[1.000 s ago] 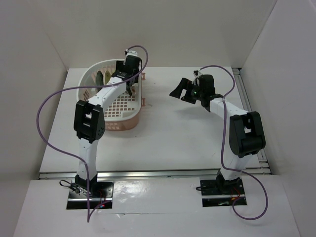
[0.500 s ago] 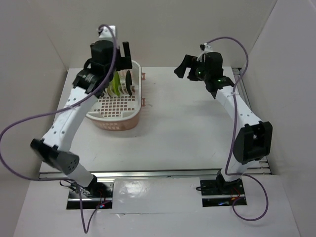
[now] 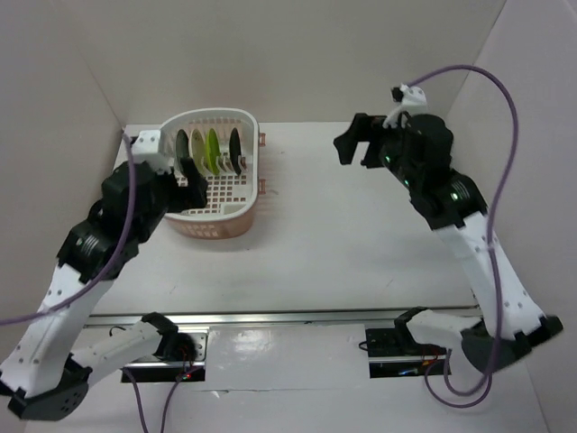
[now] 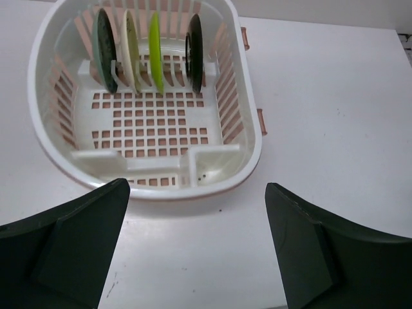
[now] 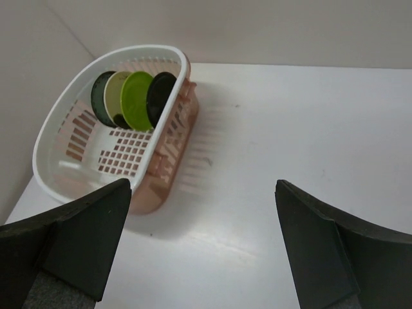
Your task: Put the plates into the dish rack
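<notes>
The pale pink dish rack point(image 3: 217, 115) stands at the back left of the table. Four plates stand upright on edge in its far end, in a row: teal point(image 3: 183, 144), cream point(image 3: 197, 148), lime green point(image 3: 214, 148), black point(image 3: 234, 149). The left wrist view shows the rack point(image 4: 252, 145) with the teal point(image 4: 103, 48), cream point(image 4: 130, 48), green point(image 4: 155, 51) and black point(image 4: 194, 51) plates. My left gripper point(image 3: 180, 185) is open and empty, raised above the rack's near end. My right gripper point(image 3: 354, 149) is open and empty, raised over the table to the right of the rack.
White walls close in the table at the back and on both sides. A metal rail point(image 3: 288, 316) runs along the near edge. Purple cables point(image 3: 500, 90) loop from both arms. The right wrist view shows the rack point(image 5: 64, 122) at the left.
My left arm has drawn back from the rack's far end and risen toward the near side. My right arm has lifted higher. All four plates now show uncovered in the rack.
</notes>
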`<state>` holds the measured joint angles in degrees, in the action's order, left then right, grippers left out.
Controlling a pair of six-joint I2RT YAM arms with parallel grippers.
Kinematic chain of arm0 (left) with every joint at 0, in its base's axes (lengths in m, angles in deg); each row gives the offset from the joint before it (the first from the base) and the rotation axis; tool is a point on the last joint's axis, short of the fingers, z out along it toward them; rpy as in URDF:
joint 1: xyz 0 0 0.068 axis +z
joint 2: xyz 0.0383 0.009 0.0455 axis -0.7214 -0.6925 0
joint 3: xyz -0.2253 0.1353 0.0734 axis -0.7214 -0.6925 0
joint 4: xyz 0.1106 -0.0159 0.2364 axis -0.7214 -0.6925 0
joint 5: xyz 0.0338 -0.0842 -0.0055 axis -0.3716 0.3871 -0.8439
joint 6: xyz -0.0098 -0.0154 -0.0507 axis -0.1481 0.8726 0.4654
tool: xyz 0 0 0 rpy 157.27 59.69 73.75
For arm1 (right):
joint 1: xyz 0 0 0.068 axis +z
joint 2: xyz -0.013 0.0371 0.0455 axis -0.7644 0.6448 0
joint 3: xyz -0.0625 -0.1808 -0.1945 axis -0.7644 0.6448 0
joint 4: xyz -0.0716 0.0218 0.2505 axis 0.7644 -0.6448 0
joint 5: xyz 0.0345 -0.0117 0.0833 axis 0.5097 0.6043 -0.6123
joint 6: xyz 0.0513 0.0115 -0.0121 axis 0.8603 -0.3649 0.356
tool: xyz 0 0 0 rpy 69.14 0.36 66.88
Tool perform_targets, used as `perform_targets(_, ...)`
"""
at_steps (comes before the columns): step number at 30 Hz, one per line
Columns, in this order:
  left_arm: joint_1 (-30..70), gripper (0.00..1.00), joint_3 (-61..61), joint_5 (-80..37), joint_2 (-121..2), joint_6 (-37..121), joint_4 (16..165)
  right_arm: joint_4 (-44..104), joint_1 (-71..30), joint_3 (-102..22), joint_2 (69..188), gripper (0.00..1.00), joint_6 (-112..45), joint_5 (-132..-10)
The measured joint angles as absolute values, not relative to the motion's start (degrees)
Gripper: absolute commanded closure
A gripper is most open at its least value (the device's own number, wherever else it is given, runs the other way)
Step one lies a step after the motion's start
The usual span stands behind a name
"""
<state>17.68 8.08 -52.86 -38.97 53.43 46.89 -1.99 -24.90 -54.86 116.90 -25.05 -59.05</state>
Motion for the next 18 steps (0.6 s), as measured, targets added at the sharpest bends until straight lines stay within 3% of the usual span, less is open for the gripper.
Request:
perform_targets(7, 17.6, 0.0, 5.5, -53.3, -22.0, 54.3, 39.4, -8.9, -23.4, -45.4, 94.4, 0.0, -24.3, -52.3)
perform_targets(18, 17.5, 0.0, 7.8, -54.0, -14.3, 56.2, 28.9, -20.8, -24.9, -37.7, 86.5, 0.0, -23.2, -51.6)
